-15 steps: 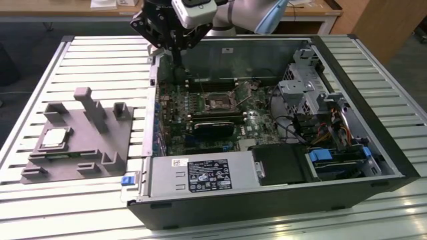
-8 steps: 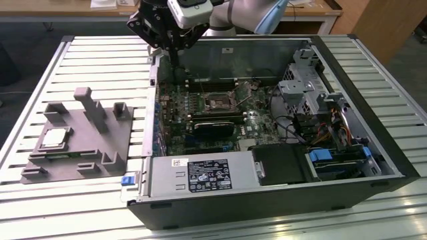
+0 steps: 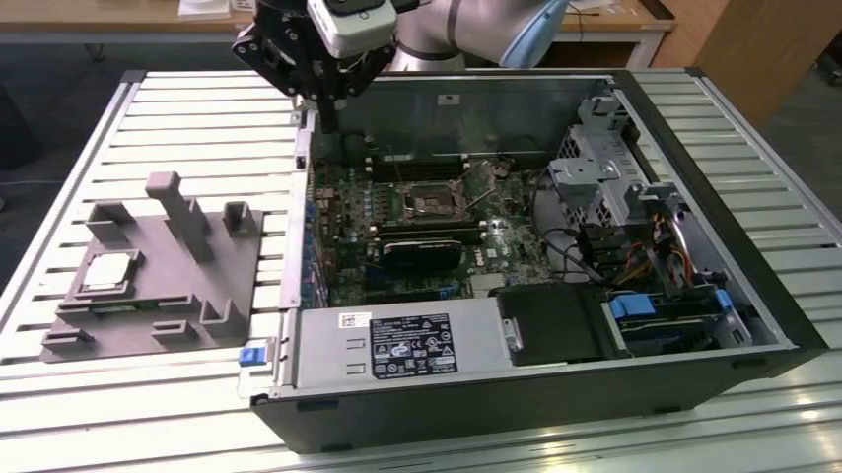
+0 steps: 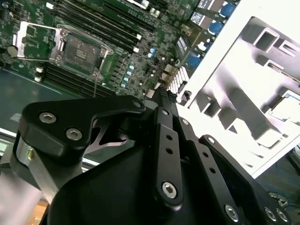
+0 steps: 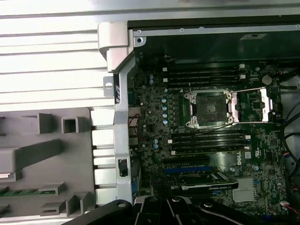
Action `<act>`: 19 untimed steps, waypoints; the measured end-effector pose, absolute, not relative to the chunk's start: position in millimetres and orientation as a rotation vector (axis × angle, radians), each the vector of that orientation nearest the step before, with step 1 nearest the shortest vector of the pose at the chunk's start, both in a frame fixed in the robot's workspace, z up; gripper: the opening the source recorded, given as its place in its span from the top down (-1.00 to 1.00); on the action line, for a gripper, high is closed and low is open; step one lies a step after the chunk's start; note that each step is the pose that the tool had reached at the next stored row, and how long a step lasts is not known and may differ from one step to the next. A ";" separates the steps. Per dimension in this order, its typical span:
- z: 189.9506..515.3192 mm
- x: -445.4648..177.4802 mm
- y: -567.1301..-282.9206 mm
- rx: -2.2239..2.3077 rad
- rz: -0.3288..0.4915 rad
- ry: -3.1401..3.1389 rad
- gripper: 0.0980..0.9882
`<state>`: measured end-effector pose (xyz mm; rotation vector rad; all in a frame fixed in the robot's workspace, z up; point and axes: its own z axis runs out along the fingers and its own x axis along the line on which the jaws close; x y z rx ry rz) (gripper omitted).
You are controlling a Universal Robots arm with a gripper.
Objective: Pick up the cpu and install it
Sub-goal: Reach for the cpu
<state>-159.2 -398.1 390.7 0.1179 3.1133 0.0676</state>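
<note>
Pick-up judged not begun. gripper seen closed, empty. cpu seated on grey fixture, 8 o'clock from gripper in exterior view. Jaws to be opened and approach made, judged needed.

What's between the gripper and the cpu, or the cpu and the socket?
Nothing visible blocks the gripper from the cpu, which lies uncovered on the fixture. Toward the socket, the fixture's posts and the case wall stand between. The socket's frame is flipped open.
</note>
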 end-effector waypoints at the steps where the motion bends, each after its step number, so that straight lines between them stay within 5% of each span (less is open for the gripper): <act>1: 390.5 -161.9 -397.7 0.118 0.068 3.113 0.98; 19: 388.6 -198.6 -394.4 0.118 0.068 3.116 0.98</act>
